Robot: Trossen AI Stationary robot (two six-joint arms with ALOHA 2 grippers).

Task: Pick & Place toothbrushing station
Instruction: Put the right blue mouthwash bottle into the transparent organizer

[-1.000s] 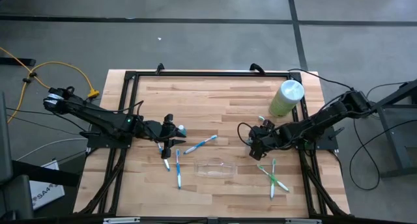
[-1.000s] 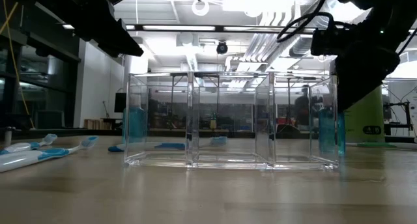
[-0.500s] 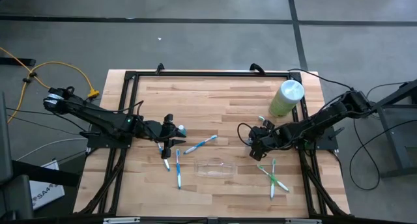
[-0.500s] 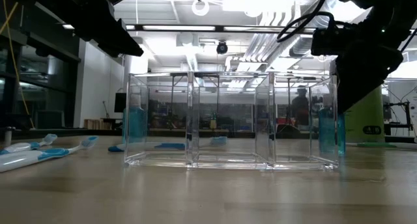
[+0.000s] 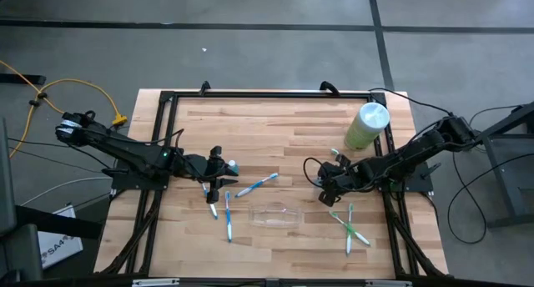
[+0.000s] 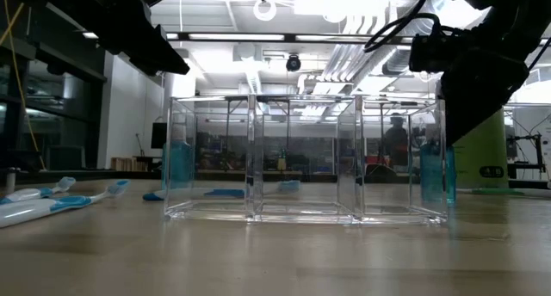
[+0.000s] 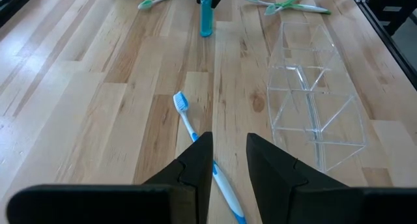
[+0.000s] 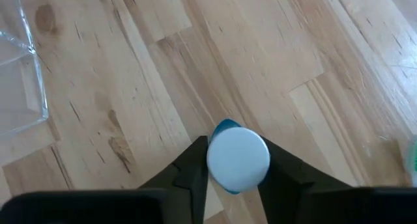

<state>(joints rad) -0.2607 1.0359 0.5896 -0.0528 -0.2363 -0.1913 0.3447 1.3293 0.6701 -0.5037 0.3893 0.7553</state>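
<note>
Right gripper (image 5: 326, 189), right of centre, clamped on upright teal tube (image 8: 238, 160); left gripper (image 5: 219, 180), left of centre, fingers slightly parted, empty; clear tray (image 5: 274, 214) between, lower.

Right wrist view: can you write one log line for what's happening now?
right gripper | grips teal container, upright on table | left gripper | open, near blue toothbrush

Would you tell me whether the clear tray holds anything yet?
Empty: the clear tray shows bare compartments in the low view, and the toothbrushes lie on the table outside it.
</note>
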